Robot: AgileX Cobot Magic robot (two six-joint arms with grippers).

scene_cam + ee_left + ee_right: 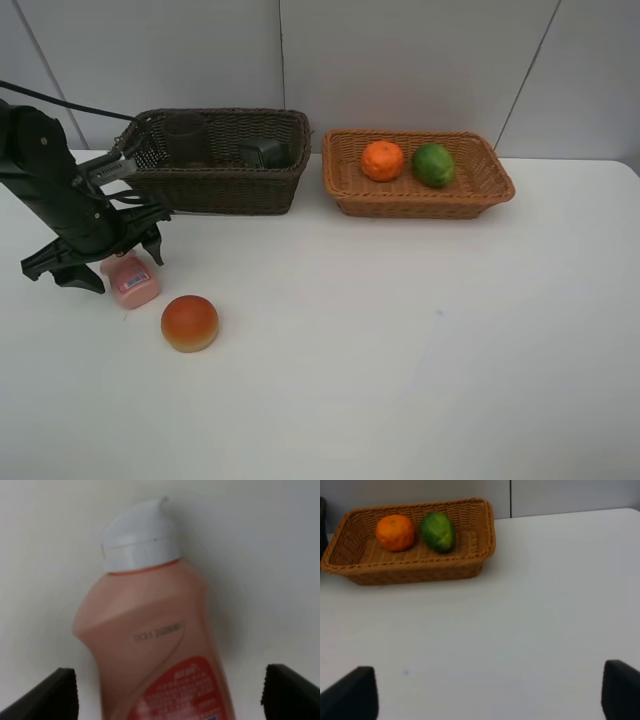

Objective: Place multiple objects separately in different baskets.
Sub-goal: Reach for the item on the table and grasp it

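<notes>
Your left fingers [55, 697] stand spread wide, 1 on each side of the pink squat plastic bottle [150, 645], touching neither flank. Your right fingers [350, 695] are spread too, pinching nothing above bare table.

The smooth white table [400, 350] is the 1st hazard. The bottle lies on its side there, slightly skewed between the tips, so if 1 finger lands first it will probably skid or spin away.

The deep dark brown wicker basket [220, 185] holds a dark grey pump bottle [265, 152] and a translucent cup [185, 135]. Carry low and you may clip the rim; release carelessly and you could topple them.

The shallow orange-tan wicker basket [415, 175] holds the orange [382, 160] and the round green fruit [433, 164]. Dropping the bottle there would likely muddle the sorting.

The red-orange bun [189, 322] sits near the bottle, and a sliding bottle might shove it.

The bottle narrows toward its white cap [140, 535], so a grip near there may squeeze it out.
</notes>
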